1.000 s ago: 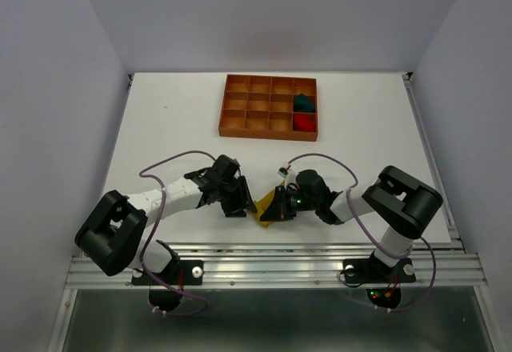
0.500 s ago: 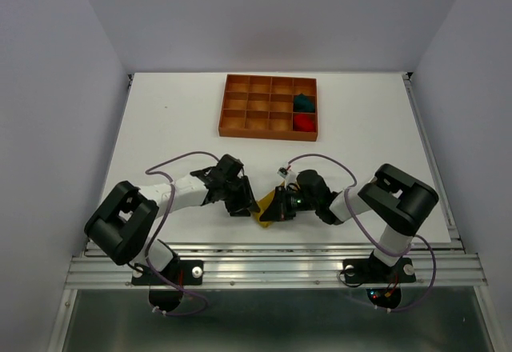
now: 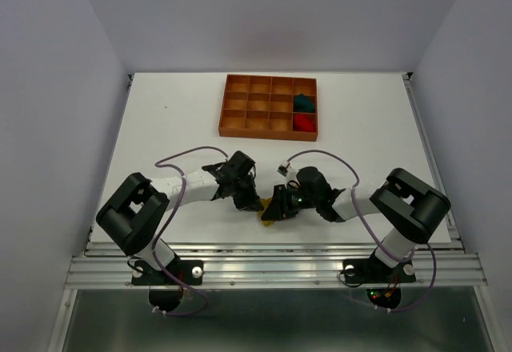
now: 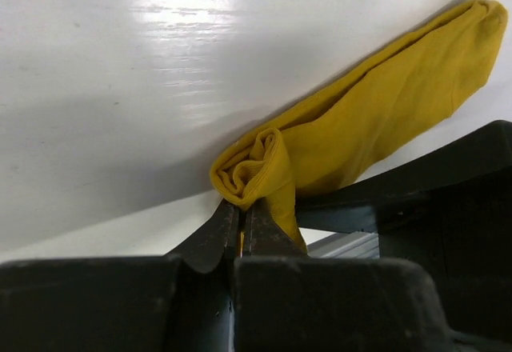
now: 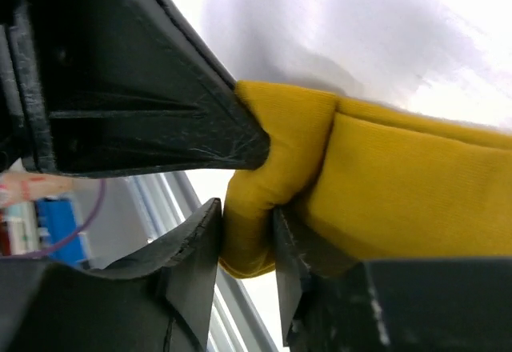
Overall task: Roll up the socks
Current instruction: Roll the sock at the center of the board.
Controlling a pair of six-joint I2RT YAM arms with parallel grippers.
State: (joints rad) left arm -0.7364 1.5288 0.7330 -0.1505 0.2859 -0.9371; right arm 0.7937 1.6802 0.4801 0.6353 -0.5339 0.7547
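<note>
The left gripper (image 4: 240, 222) is closed tight, with the rolled end of the yellow sock (image 4: 360, 120) pinched at its tips. Just beside it, a fold is clasped between the narrowly parted jaws of the right gripper (image 5: 246, 236). The red sock (image 3: 302, 123) and teal sock (image 3: 302, 101) are seen in the tray (image 3: 230, 106), well beyond both.

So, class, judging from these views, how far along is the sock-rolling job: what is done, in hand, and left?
Done: a dark teal-green fabric bundle and a red fabric bundle sit in right-hand compartments of the orange-brown compartmented tray. In hand: the yellow fabric sock, one end curled and pinched by the left gripper, with a fold caught in the right gripper. Left: finishing that roll.
</note>
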